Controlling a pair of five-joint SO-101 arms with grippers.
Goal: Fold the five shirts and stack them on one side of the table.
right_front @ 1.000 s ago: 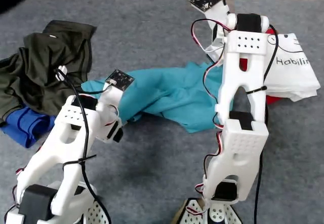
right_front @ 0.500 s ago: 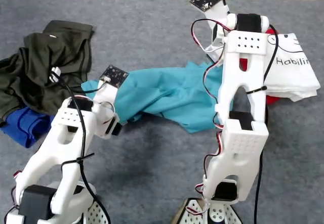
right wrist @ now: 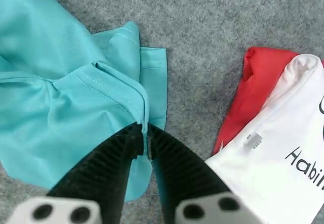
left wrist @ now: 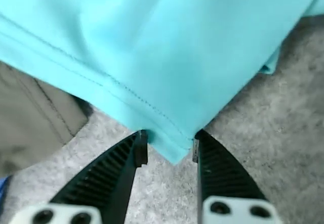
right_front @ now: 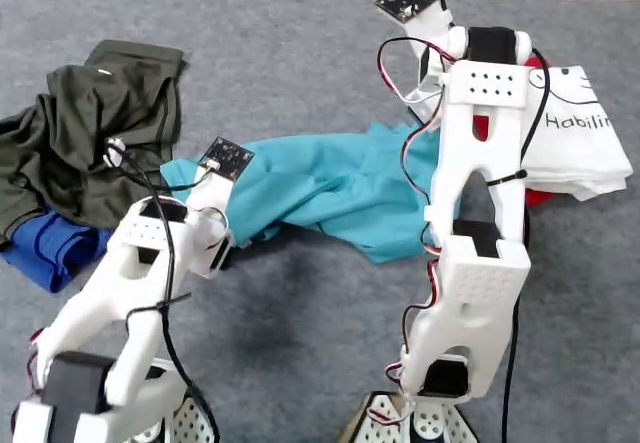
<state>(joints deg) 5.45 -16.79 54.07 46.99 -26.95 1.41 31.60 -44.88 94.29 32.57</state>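
Observation:
A teal shirt (right_front: 330, 188) lies crumpled and stretched across the middle of the grey table. My left gripper (left wrist: 168, 145) is open, its two fingers astride the shirt's left corner (left wrist: 152, 42) down at the table surface. My right gripper (right wrist: 146, 133) is shut on a folded seam of the teal shirt (right wrist: 50, 82) at its right end. A folded white shirt (right_front: 575, 143) lies on a red shirt (right_front: 540, 198) at the right side. A dark green shirt (right_front: 90, 133) and a blue shirt (right_front: 50, 243) lie bunched at the left.
The grey felt table (right_front: 300, 343) is bare in front of the teal shirt and along the back. The dark green shirt (left wrist: 30, 118) lies close beside the left gripper. The white shirt (right wrist: 283, 158) and red shirt (right wrist: 253, 82) sit near the right gripper.
The left arm shifted slightly left, then settled lower at the teal shirt's left corner. A hand at the table's far edge has gone. The right arm kept still.

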